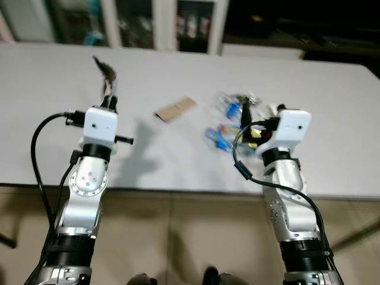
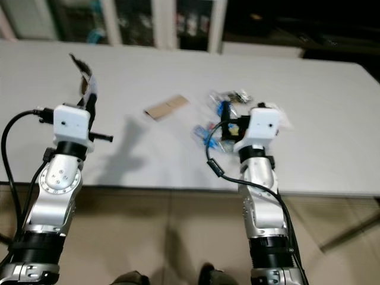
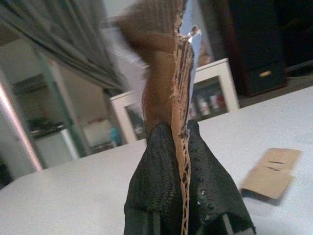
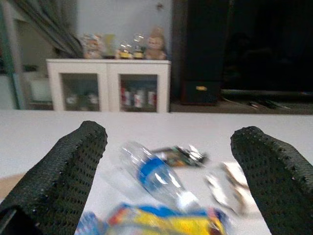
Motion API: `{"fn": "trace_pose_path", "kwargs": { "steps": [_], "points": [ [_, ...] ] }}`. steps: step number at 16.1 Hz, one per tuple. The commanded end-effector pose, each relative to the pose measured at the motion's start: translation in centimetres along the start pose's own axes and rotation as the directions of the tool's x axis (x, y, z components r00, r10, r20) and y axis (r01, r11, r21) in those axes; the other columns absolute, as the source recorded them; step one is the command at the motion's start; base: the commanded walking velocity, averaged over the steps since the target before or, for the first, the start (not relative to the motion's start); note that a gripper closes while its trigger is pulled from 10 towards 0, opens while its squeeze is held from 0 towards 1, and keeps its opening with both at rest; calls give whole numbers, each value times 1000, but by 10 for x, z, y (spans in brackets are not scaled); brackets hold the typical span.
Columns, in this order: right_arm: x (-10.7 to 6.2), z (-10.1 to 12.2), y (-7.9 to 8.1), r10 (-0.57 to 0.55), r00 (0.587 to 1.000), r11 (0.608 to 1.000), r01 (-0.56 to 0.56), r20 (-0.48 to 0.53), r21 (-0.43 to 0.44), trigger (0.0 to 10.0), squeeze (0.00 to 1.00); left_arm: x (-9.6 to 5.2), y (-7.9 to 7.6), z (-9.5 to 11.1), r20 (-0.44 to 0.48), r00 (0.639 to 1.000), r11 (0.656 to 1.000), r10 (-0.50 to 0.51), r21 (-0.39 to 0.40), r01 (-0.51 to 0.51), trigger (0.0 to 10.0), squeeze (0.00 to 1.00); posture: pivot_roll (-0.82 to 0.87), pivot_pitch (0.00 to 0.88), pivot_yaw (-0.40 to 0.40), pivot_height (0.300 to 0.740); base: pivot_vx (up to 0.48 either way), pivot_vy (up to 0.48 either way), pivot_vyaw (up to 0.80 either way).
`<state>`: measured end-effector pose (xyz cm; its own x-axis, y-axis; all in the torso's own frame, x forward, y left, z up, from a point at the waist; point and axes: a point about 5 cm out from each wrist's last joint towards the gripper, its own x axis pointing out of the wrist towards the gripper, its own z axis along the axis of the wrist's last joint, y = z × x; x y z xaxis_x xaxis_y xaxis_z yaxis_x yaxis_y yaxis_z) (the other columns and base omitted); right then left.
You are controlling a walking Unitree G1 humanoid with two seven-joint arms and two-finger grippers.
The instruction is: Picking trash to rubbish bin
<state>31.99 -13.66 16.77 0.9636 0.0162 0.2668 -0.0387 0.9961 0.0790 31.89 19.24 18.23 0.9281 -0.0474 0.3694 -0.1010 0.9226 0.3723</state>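
Note:
My left gripper [image 3: 183, 161] is shut on a torn brown cardboard scrap [image 3: 164, 73] and holds it upright above the left part of the white table [image 1: 178, 71]. A second, flat piece of cardboard [image 1: 176, 109] lies mid-table. To the right sits a trash pile: a clear plastic bottle [image 4: 151, 174] with a blue label, a yellow wrapper [image 4: 161, 220], a dark wrapper [image 4: 178, 154] and crumpled white paper [image 4: 230, 183]. Over this pile [image 1: 228, 127], my right gripper [image 4: 171, 132] is open, its fingers [image 4: 63, 176] well above the bottle and holding nothing.
The table's front edge [image 1: 178, 190] runs just before my arms, with tan floor below it. White glass-door cabinets [image 4: 107, 85] and a dark unit [image 4: 200, 54] stand beyond the far edge. A thin metal leg [image 1: 356, 237] slants at the lower right.

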Motion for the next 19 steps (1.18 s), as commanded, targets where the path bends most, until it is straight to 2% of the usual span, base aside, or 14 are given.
{"fn": "trace_pose_path", "kwargs": {
  "steps": [1, 7, 19],
  "points": [
    [-1, -1, -1, 0, 1000, 1000, 0, 2, 5, 10000, 0, 0, 0, -2, -8, 1000, 1000, 13, 0, -13, 10000, 0, -17, 119, -38, 740, -379, 0, 0],
    [-7, -7, -1, 3, 1000, 1000, -3, -22, 9, 10000, 0, -5, -1, -4, -19, 1000, 1000, 15, -8, -15, 10000, 0, -22, 142, -36, 740, -378, 0, 0],
    [-7, -7, -1, 3, 1000, 1000, -3, -22, 9, 10000, 0, -5, -1, -4, -19, 1000, 1000, 15, -8, -15, 10000, 0, -22, 142, -36, 740, -375, 0, 0]
  ]
}}
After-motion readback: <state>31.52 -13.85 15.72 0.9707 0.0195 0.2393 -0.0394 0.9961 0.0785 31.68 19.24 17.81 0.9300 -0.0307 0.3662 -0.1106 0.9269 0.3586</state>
